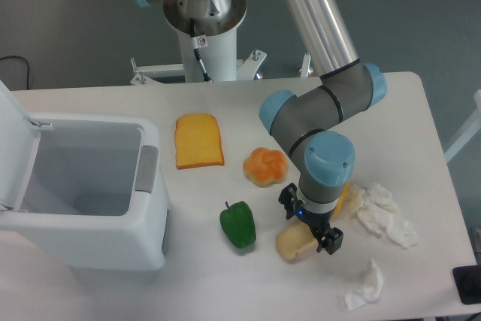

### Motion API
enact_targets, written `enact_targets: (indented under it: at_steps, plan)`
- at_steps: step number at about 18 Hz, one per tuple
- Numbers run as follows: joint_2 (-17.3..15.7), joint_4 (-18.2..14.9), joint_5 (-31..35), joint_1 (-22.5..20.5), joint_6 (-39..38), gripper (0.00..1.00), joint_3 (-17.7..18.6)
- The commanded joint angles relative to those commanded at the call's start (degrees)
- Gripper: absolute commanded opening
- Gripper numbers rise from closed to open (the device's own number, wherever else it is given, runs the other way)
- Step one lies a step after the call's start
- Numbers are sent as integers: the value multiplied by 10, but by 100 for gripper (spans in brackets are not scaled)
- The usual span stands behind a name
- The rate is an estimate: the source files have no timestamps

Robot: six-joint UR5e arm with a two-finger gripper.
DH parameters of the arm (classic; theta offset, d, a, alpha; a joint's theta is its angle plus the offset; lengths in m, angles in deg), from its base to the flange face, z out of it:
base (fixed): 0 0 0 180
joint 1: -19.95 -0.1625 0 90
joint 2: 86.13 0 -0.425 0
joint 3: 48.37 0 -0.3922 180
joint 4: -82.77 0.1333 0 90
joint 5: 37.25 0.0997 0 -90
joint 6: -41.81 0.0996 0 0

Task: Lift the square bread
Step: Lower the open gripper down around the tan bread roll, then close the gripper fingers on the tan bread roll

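Fingers (288, 201) of the gripper (310, 221) stand spread astride the square bread (294, 240) at lower centre-right on the worktop (421, 133), gripping nothing I can confirm; looking light, soft and crumbly, it wants gentle pressure across its short sides.

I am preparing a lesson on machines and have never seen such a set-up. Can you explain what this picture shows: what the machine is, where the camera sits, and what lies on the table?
One fixed camera looks down on a white table. The grey and blue machine is a robot arm ending in a two-finger gripper. The gripper is right over the square bread, fingers on either side; whether it grips yet is unclear. Also there: a toast slice, a round bun, a green pepper, crumpled tissues and an open white bin.
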Motion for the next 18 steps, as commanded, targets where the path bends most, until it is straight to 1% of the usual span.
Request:
enact_targets:
  at_steps: [1, 3, 7, 10, 12, 13, 15, 18]
  plan:
    - [0, 0, 0, 0, 0, 100, 0]
    - [-1, 0, 1, 0, -1, 90, 1]
    - [-1, 0, 1, 0, -1, 75, 1]
    - [-3, -1, 1, 0, -4, 55, 1]
    - [-4, -1, 1, 0, -4, 35, 1]
    - [-4, -1, 0, 0, -5, 29, 1]
    - [-4, -1, 0, 0, -6, 25, 0]
    - [-4, -2, 0, -1, -4, 25, -6]
